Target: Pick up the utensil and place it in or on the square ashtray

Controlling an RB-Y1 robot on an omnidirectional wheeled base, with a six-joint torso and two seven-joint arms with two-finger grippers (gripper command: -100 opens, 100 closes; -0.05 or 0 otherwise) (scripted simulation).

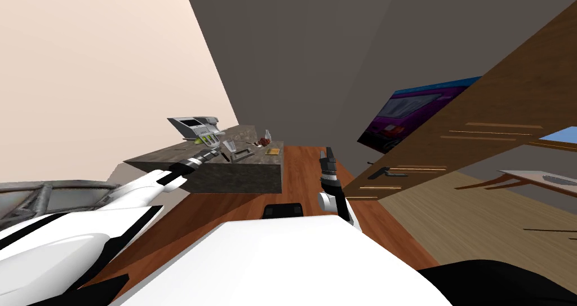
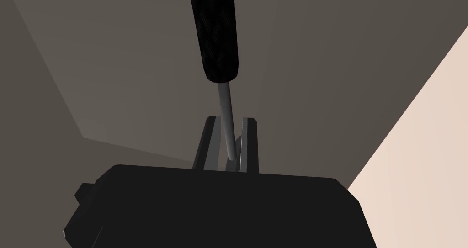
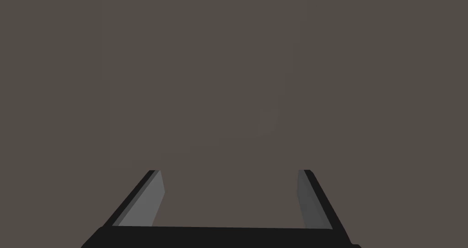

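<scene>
The utensil (image 2: 218, 35), a black textured handle on a thin grey shaft, was lifted off the counter, its shaft pinched between the closed fingers (image 2: 209, 138) of the left gripper (image 2: 230, 119). Its long axis ran across the fingers, with the handle sticking out on the wrist camera's side. In the head view that gripper (image 1: 218, 151) hung over the dark stone counter (image 1: 242, 176), just beside the square ashtray (image 1: 242, 155). A grey rack (image 1: 194, 127), a red item (image 1: 263, 142) and a tan block (image 1: 274, 151) stood nearby. The right gripper (image 3: 231, 172) was raised over the wooden floor (image 1: 304, 173), its jaws spread and empty.
</scene>
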